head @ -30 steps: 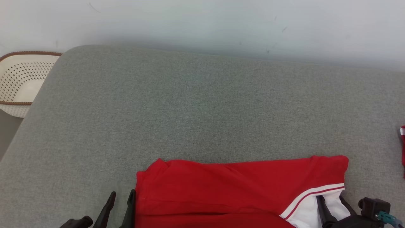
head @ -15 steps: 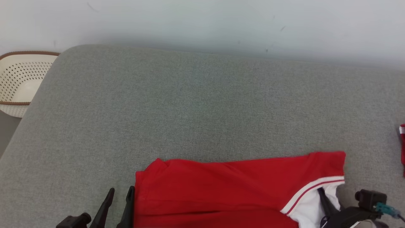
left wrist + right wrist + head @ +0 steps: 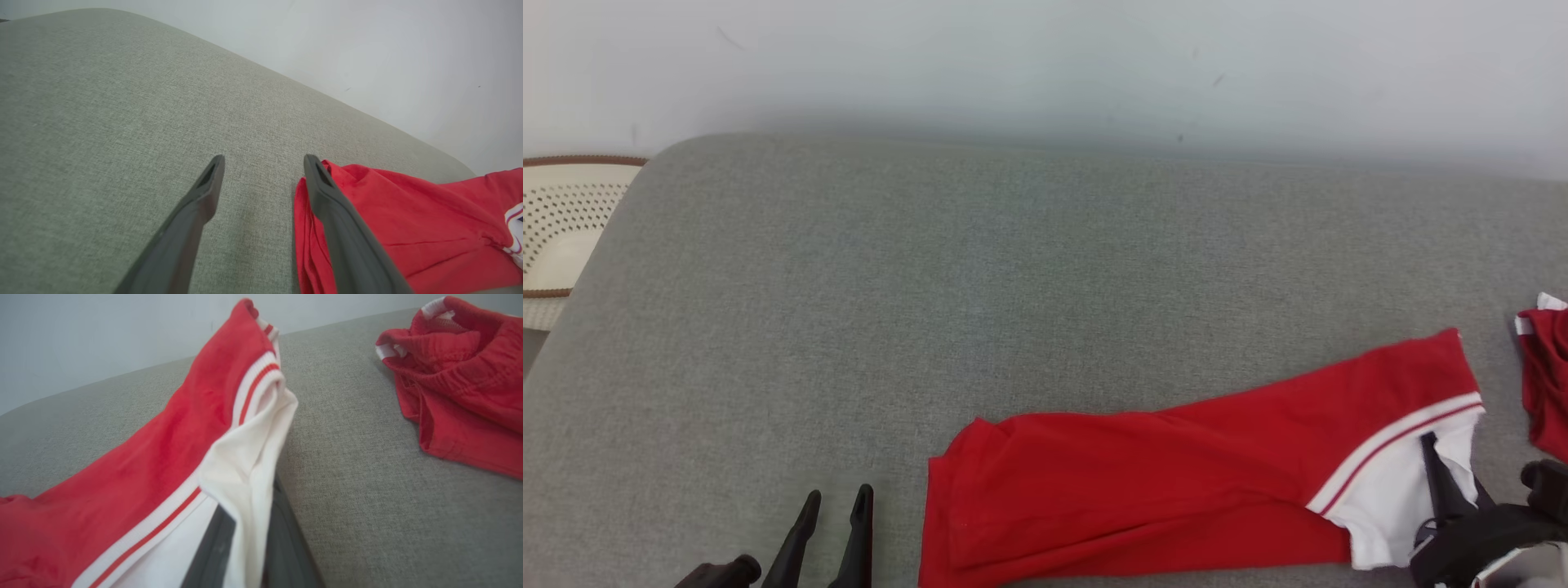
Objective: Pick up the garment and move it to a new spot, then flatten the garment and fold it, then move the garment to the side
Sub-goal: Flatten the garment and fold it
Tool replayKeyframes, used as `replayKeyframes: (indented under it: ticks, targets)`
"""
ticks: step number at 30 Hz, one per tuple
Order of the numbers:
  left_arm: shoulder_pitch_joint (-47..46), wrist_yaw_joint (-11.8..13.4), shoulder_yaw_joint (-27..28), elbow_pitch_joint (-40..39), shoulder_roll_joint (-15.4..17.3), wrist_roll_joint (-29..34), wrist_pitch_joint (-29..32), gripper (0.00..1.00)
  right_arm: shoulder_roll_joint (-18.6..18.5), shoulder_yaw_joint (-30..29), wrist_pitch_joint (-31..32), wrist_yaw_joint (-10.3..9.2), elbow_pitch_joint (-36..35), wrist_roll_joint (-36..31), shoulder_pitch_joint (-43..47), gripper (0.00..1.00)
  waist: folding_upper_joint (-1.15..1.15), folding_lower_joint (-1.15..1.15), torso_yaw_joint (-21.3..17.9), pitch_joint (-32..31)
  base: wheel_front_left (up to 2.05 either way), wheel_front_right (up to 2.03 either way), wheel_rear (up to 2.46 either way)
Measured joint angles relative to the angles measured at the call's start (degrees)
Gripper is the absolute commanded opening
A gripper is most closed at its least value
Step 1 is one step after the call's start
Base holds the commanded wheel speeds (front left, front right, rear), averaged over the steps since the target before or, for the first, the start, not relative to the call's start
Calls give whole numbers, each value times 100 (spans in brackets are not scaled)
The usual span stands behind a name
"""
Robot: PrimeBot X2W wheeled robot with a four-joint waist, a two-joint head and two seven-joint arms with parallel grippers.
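We see our right tool (image 3: 1431, 449) clamped on the white end of the red garment (image 3: 1160, 478). The garment lies stretched across the grey padded surface (image 3: 1013, 286), reaching toward our left. Our left tool (image 3: 837, 496) has its fingers wide apart and empty, just beside the garment's red edge.

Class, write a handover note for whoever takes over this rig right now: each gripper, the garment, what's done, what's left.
Left gripper: open, empty, over the grey cushion, beside the garment at its left edge.
Right gripper: shut on the garment's white end, which is raised.
Done: garment looks folded into a long band.
To do: finish folding it, move it aside, perhaps towards the other red garment, then release.
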Motion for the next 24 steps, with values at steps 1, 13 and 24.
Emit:
replayKeyframes:
  ticks: [1, 13, 24]
  targets:
    - [21, 0, 5, 5, -2, 0, 0, 100, -8, 59, 0, -1, -152, -36, 18, 0, 0, 0, -25, -15, 0, 0, 0]
    - [70, 0, -53, 47, -74, -19, 1, 100, -457, 1858, 316, -2, -1917, 350, -45, 0, -1, -2, -204, -247, 0, 0, 0]
    - [77, 0, -159, 58, -107, -46, 1, 100, -301, 3444, 633, -2, -2382, 825, -634, 0, -1, -1, 194, -316, 0, 0, 0]
